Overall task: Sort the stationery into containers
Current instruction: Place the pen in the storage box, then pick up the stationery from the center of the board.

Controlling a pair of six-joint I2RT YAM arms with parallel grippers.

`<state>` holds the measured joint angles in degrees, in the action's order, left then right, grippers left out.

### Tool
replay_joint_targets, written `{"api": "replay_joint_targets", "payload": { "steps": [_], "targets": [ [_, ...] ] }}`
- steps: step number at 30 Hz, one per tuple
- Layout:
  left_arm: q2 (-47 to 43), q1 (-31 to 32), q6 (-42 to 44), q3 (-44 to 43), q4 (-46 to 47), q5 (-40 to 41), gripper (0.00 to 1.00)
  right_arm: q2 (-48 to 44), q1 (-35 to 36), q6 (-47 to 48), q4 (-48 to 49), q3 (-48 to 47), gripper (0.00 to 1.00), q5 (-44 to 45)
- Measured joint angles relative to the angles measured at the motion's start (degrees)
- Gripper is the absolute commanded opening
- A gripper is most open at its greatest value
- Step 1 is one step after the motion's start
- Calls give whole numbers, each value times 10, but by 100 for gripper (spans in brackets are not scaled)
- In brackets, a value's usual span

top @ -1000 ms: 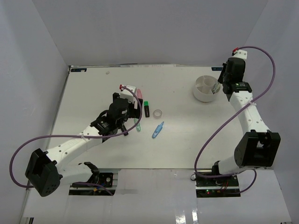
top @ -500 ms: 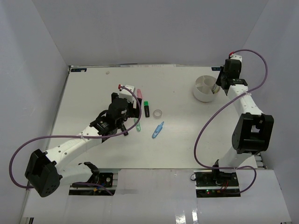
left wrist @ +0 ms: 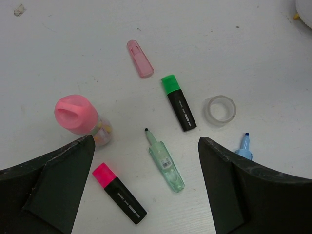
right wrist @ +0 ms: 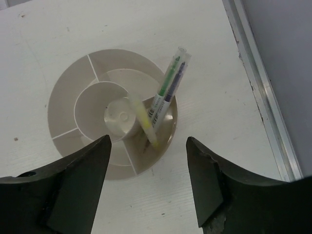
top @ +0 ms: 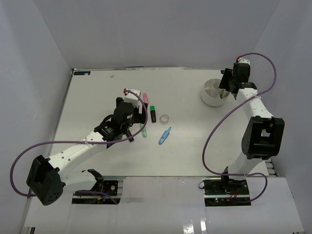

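The round white tub (right wrist: pixel 66 97) sits at the far right of the table (top: pixel 97 92). Thin dividers split it into outer-ring compartments around an inner ring and a central post. In the outer compartment on its right side, three items stand leaning. Two are pens, one green-and-white and one purple-and-white, whose clear caps poke out over the rim. The third is a slim yellow marker (right wrist: pixel 142 117), tilted against the inner wall. The other compartments that can be seen hold nothing.

The right gripper (right wrist: pixel 148 161) hovers over the tub's far-right edge. Its fingers are spread apart with nothing between them. The left gripper (left wrist: pixel 146 141) hangs over the loose stationery left of the table's centre, jaws wide and holding nothing.

Only the right wrist view shows the dividers and the tub's contents clearly; from above the contents are a small blur at the tub's right rim.

The left wrist view picks out items that the arm partly covers from overhead. These are a pink-capped glue stick (left wrist: pixel 77 114), a pink-capped highlighter (left wrist: pixel 119 192) and a pale green pen (left wrist: pixel 165 161). Further right lie a pink eraser (left wrist: pixel 140 58), a green-capped highlighter (left wrist: pixel 178 103), a tape ring (left wrist: pixel 220 110) and the tip of a blue pen (left wrist: pixel 243 146). All lie apart on the table, none in the tub.
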<state>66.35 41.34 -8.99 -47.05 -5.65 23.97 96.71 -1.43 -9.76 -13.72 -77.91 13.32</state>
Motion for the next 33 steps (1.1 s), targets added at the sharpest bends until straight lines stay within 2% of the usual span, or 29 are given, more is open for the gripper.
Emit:
{"api": "replay_joint_targets", "payload": {
  "steps": [7, 12, 16, 24, 33],
  "targets": [
    [0, -4, -4, -3, -3, -2, 98, -65, 18, 11, -18, 0, 73, -26],
    [0, -4, -6, -4, -4, -4, 98, -151, 85, 25, -7, 35, 72, -52],
    [0, -7, -10, -4, -4, -5, 98, -178, 166, 49, 10, 78, 70, -79],
    [-14, -11, -14, -4, -2, -2, 98, -104, 318, 111, 19, 128, 66, -115],
    [-39, -16, -14, -3, 13, 9, 98, -42, 413, 137, 37, 139, 63, -122]
  ]
}}
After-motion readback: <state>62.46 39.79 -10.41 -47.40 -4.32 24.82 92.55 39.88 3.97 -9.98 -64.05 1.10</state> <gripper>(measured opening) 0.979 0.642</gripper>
